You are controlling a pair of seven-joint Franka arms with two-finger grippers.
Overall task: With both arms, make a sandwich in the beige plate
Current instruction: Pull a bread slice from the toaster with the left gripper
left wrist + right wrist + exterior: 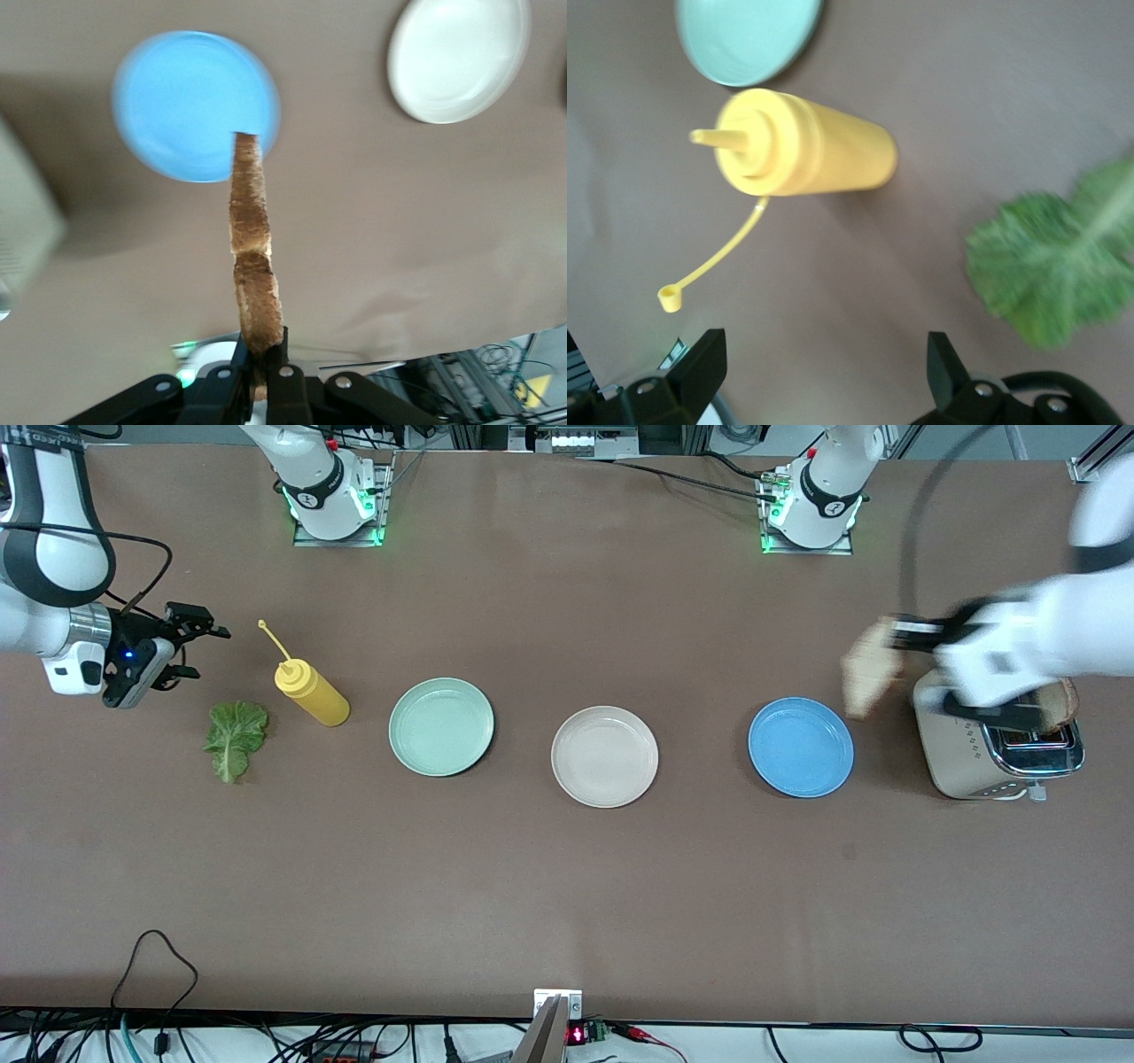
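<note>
Left gripper point(886, 636): upper right of the front view, in the air over the table between the blue plate and the toaster; fingers pinched on a bread slice, seen edge-on in the left wrist view point(259, 372).
Bread slice point(866, 670): tan with brown crust, hanging from the left gripper, its lower corner over the table just beside the blue plate's rim; in the left wrist view point(251, 257) its tip overlaps the blue plate.
Toaster point(992, 766): beige and chrome, at right of the front view, toward the left arm's end of the table; a second brown slice point(1059, 704) stands in its slot.
Blue plate point(800, 747): right of centre, bare.
Beige plate point(605, 755): centre of the front view, between the blue plate and the mint-green plate; nothing on it; also at upper right of the left wrist view point(456, 57).
Mint-green plate point(440, 726): left of centre.
Right gripper point(190, 646): upper left of the front view, fingers spread wide, holding nothing, over the table above the lettuce leaf and beside the mustard bottle.
Mustard bottle point(312, 691): yellow, standing upright, cap dangling on its strap.
Lettuce leaf point(235, 740): ruffled green, flat on the table at left, nearer the front camera than the bottle.
</note>
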